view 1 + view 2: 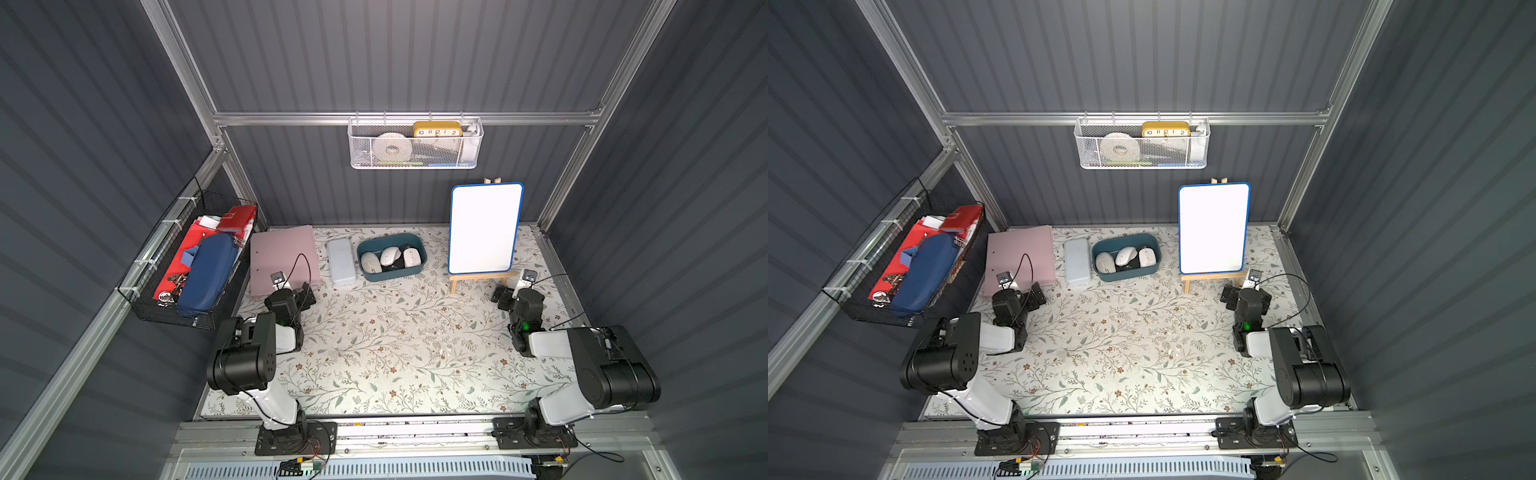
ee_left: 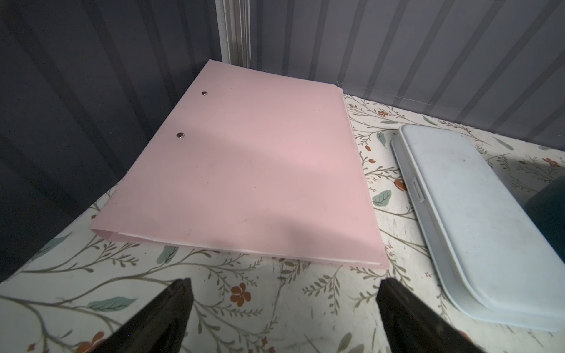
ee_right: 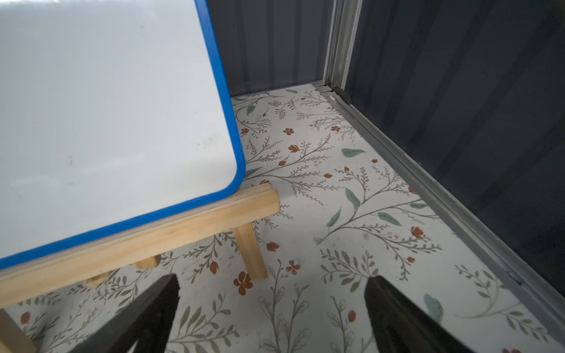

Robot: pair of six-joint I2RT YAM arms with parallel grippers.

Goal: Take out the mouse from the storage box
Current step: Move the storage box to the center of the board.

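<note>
Storage box mice overlap; dark one perhaps mostly hidden.

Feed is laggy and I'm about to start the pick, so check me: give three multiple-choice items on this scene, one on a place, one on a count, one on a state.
1. Where is the storage box? A) on the table between the pale-blue case and the whiteboard; B) in the hanging mesh basket; C) between the arm bases.
2. How many pale mice show in it? A) one; B) three; C) six.
3. The left gripper and right gripper are: A) both open, empty; B) both shut on mice; C) one shut on a mouse.
Answers: 1 A, both top views show it flanked by those two; 2 B, three lie side by side inside; 3 A, each wrist view shows wide-open jaws with nothing between.
</note>
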